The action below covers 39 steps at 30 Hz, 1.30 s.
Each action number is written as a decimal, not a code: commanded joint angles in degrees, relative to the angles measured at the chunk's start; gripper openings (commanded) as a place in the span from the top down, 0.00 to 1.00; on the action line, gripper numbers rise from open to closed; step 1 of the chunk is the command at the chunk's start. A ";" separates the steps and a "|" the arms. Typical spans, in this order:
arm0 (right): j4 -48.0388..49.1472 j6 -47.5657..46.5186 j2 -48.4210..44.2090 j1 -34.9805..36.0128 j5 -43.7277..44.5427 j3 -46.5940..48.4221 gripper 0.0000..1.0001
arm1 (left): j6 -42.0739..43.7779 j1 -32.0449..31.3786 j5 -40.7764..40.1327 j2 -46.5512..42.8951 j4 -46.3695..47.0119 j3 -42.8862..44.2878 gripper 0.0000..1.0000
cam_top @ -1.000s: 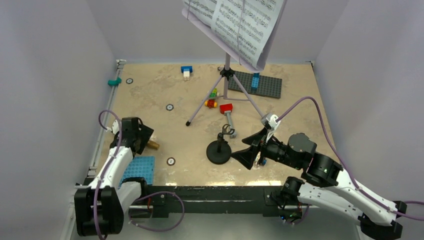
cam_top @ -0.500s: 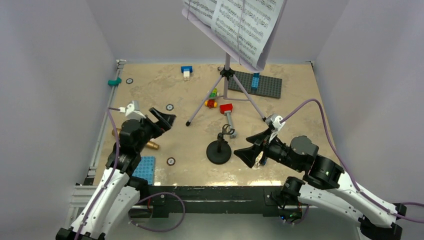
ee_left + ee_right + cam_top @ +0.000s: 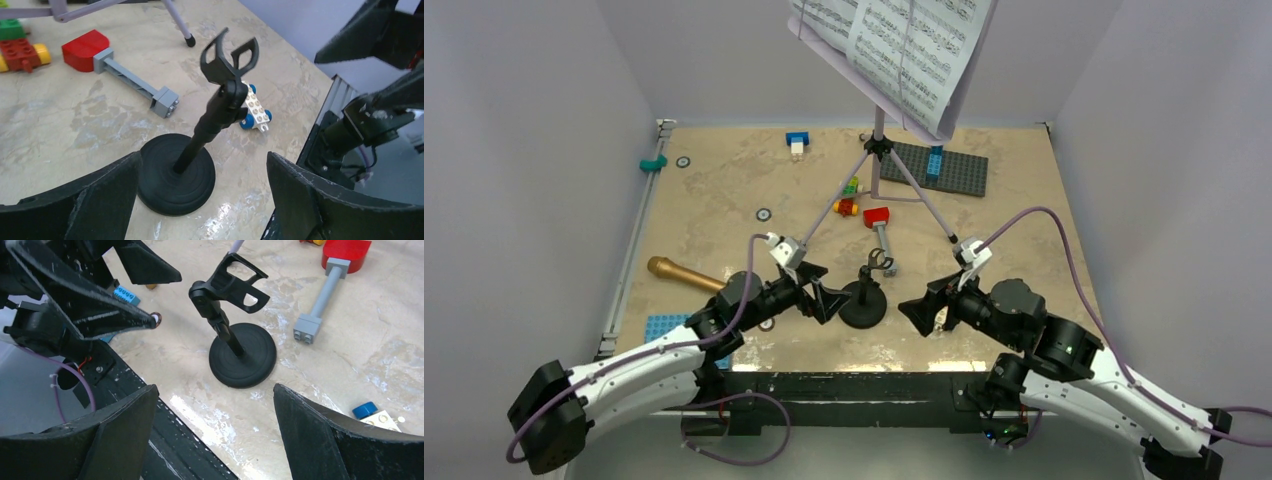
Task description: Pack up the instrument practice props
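The black round-based mic stand (image 3: 863, 300) stands upright near the table's front edge, its empty clip on top (image 3: 229, 52). My left gripper (image 3: 824, 297) is open just left of its base (image 3: 177, 175), nothing between the fingers. My right gripper (image 3: 921, 312) is open a little to the right of the stand (image 3: 243, 360), facing it. The gold microphone (image 3: 686, 274) lies flat on the table at the left, apart from both grippers. The lavender tripod music stand (image 3: 879, 150) stands at the back with white sheet-music pages (image 3: 904, 45) on its desk.
A red-headed toy hammer (image 3: 881, 228) lies just behind the mic stand. Coloured bricks (image 3: 848, 198) sit by the tripod legs and a dark grey baseplate (image 3: 939, 167) lies at the back right. A small wheeled brick (image 3: 253, 110) lies right of the stand. A blue plate (image 3: 664, 325) is under the left arm.
My left arm swung from the near left, over the microphone, across to the mic stand, opening wider. The microphone now lies uncovered. The right gripper shifted slightly.
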 commanded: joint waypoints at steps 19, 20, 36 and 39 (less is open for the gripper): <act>-7.56 0.56 -3.45 -0.08 5.57 2.58 0.10 | 14.93 -8.50 -7.18 33.29 44.08 -0.80 0.24; -7.76 0.53 -3.43 -0.02 5.76 2.58 0.10 | 14.99 -8.58 -6.89 34.00 44.02 -0.18 0.24; -7.17 1.16 -3.15 -0.08 6.10 1.86 0.11 | 16.06 -9.60 -6.02 40.45 42.29 4.03 0.48; -6.74 1.05 -2.63 -0.08 6.04 1.92 0.11 | 16.28 -9.63 -4.63 40.19 41.56 4.01 0.57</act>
